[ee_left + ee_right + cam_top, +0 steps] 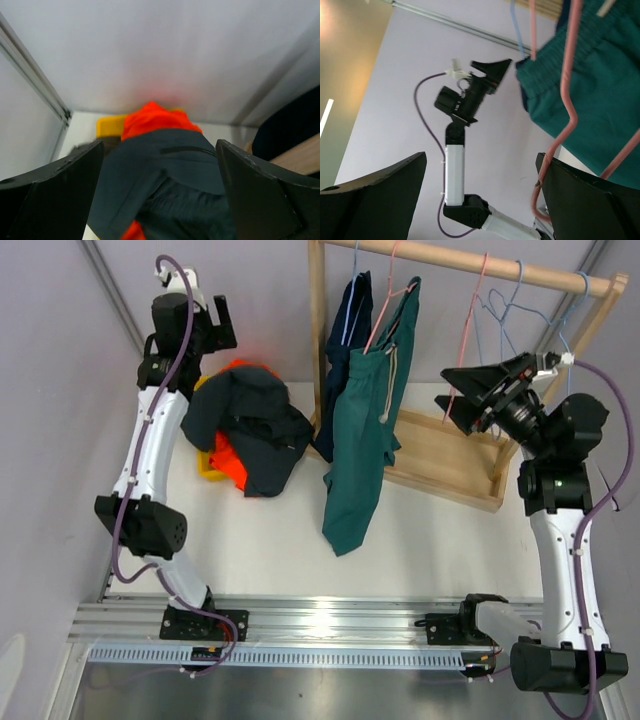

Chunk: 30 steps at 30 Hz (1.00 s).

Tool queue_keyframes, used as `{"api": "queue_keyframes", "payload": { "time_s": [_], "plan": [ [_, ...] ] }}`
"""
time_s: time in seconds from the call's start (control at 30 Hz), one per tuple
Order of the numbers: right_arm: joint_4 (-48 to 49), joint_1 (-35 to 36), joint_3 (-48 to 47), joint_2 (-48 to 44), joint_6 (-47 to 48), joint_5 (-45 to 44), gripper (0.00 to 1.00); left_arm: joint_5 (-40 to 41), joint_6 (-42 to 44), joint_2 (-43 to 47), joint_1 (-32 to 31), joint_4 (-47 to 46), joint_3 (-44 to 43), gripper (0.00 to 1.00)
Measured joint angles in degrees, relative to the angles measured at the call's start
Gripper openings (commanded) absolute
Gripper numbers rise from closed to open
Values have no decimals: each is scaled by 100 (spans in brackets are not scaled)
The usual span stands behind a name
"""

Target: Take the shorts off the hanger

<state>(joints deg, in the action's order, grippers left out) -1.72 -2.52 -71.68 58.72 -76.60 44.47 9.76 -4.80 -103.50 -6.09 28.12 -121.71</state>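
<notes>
Heap of shorts [250, 425] lies at the table's [280, 540] far-left corner; teal shorts [365, 430] and navy shorts [340, 350] are not yet unhung; left gripper [220, 325] and right gripper [448, 388] spread, empty.

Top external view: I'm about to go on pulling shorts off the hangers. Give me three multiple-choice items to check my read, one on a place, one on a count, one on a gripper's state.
1. Where does the pile of shorts lie relative to the rack?
A. On its base
B. Over its top bar
C. On the table, to its left

2. How many pairs hang on the rack?
A. One
B. Two
C. Four

3. The left gripper is:
A. open and empty
B. shut on orange fabric
C. shut on a hanger

1 C: the pile rests on the table, clear of the rack's frame.
2 B: only the navy shorts and the teal shorts hang there; the other hangers are bare.
3 A: in the left wrist view its fingers stand wide apart above the pile, with nothing between them.
</notes>
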Motion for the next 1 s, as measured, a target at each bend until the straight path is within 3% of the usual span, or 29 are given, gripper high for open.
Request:
{"api": "queue_keyframes", "payload": {
  "time_s": [0.17, 0.3, 0.43, 0.53, 0.7, 0.83, 1.0],
  "plan": [
    [107, 317, -1019, 448, 83, -63, 96, -166, -280, 1263, -33, -118, 1770, 99],
    [238, 833, -1965, 1233, 175, -109, 96, -306, -317, 2780, -348, -348, 3095, 100],
    [70, 1167, -2487, 1954, 323, -306, 96, -570, -332, 4109, -551, -507, 3803, 99],
    [-796, 1353, -2546, 2127, 835, -863, 96, -603, -332, 4743, -535, -590, 4087, 99],
    [-1888, 1375, -2524, 1921, 1665, -1720, 97, -675, -317, 5184, -538, -629, 4376, 99],
    [-2653, 1104, -2223, 1191, 2146, -2260, 97, -748, -323, 5182, -538, -608, 4638, 99],
    [-3115, 931, -2555, 612, 2286, -2306, 97, -911, -358, 5090, -538, -551, 4819, 99]
  ]
}}
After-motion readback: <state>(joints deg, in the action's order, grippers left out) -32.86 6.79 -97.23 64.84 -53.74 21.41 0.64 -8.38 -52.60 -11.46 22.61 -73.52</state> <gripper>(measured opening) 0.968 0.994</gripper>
